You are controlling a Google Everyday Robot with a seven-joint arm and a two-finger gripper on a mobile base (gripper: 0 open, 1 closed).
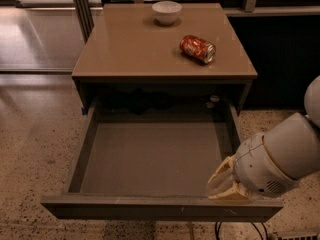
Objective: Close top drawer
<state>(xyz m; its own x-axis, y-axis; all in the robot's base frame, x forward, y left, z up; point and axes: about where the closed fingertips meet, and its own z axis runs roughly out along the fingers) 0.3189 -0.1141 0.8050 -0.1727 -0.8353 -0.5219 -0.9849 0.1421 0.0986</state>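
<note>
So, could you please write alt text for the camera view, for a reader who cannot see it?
The top drawer of a tan-topped cabinet stands wide open, with the robot's gripper low at its front right corner. On the cabinet top sit a white bowl at the back and a red can lying on its side.

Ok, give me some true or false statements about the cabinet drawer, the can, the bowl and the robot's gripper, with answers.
1. The wide dark grey-brown top drawer is pulled out, nothing inside. True.
2. The red drink can stands upright on the tan cabinet top. False: it lies on its side.
3. The small white bowl sits in the drawer. False: it is on the cabinet top, near the back.
4. The gripper is at the drawer's front right corner in view. True.
</note>
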